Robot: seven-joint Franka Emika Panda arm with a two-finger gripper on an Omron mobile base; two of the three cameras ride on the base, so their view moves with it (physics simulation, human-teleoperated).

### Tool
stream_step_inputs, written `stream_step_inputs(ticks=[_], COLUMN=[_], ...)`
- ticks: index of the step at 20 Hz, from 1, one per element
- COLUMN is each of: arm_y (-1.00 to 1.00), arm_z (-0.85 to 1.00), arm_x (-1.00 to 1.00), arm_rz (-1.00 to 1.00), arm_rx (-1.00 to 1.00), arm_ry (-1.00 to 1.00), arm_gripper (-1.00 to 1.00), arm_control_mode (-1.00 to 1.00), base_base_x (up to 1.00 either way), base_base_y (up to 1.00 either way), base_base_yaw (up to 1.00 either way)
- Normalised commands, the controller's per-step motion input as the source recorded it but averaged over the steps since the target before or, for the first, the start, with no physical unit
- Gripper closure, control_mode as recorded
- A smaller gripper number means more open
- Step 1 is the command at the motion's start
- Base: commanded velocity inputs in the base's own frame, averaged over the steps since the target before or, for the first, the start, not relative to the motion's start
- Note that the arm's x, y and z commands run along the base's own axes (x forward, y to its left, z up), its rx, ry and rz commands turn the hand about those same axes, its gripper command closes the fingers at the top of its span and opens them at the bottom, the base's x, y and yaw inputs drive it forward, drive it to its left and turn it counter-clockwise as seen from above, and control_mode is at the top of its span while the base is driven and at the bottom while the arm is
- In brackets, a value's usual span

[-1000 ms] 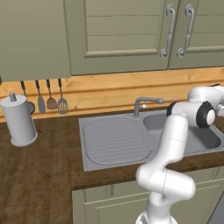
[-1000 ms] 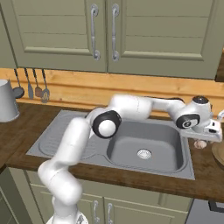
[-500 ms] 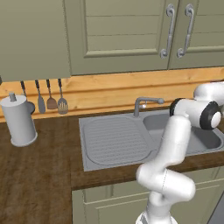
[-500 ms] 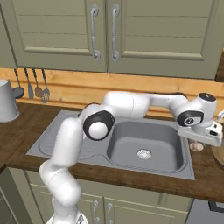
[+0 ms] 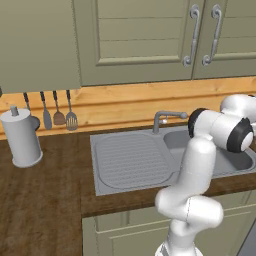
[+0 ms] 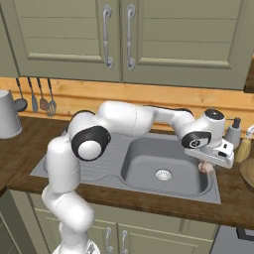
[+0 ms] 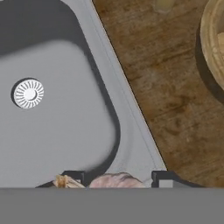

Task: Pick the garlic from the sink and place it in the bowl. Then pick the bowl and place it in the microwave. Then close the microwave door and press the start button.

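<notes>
— Where's the garlic right now?

— I've got it in the gripper. On the hand view the pale bulb sits between the two dark fingertips, pinched from both sides, with a papery tuft poking out past one of them. On the right base view I can see it hanging just under the gripper, above the right-hand end of the sink.

— So it's out of the basin?

— Lifted clear of the basin floor, yes. The drain is well off to the left, and the gripper hangs just about over the sink's right rim.

— And the bowl?

— That's what the next move turns on. It lies to the right of the gripper, across a stretch of bare wooden surface. On the hand view only its brown rim and a bit of the lighter inside show at the upper right edge. On the right base view its edge peeks in at the far right, beside a soap bottle.

— So I'd carry it further right?

— That's my read: over the rim, across the wood, until the bulb hangs above the bowl's inside, then let go.
</notes>
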Motion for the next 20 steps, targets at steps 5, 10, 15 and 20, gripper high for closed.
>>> stream_step_inputs(ticks=[5, 10, 15, 20], arm_y=[-0.01, 0.00, 0.00, 0.00], arm_z=[0.00, 0.00, 0.00, 0.00], arm_x=[-0.02, 0.00, 0.00, 0.00], arm_rz=[-0.01, 0.00, 0.00, 0.00], arm_rx=[0.00, 0.00, 0.00, 0.00], arm_ry=[0.00, 0.00, 0.00, 0.00], arm_gripper=[1.00, 1.00, 1.00, 1.00], arm_control_mode=[1.00, 1.00, 1.00, 1.00], base_base_x=[-0.07, -0.16, -0.21, -0.22], base_base_y=[-0.17, -0.82, -1.00, -0.99], base_base_yaw=[-0.02, -0.02, 0.00, 0.00])
